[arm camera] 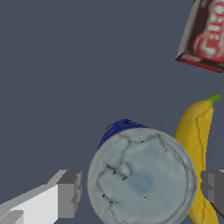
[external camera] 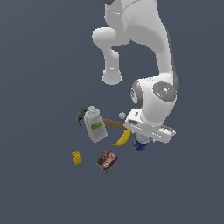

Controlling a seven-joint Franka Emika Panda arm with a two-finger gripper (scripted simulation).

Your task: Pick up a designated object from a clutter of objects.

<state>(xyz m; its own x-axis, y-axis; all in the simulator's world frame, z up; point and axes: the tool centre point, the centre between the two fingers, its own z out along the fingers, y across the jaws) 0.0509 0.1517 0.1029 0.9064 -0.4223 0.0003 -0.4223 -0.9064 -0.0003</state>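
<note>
The designated object, a short blue can (external camera: pixel 140 145) with a white top (arm camera: pixel 142 177), stands upright at the exterior view's right end of the clutter of objects, right beside the banana (external camera: pixel 123 138). My gripper (external camera: pixel 142 140) is lowered over it. In the wrist view the gripper (arm camera: pixel 142 190) is open with a grey finger (arm camera: pixel 70 194) on one side of the can and the other finger (arm camera: pixel 213 186) on the opposite side. A thin gap shows on each side. The hand hides much of the can in the exterior view.
The banana (arm camera: pixel 197 131) lies close against the can, near one finger. A brown-red packet (external camera: pixel 107 160) (arm camera: pixel 205 37) lies nearer the camera. A white bottle with green label (external camera: pixel 95 124) rests on a wooden-handled hammer (external camera: pixel 114 124). A small yellow box (external camera: pixel 77 157) sits apart.
</note>
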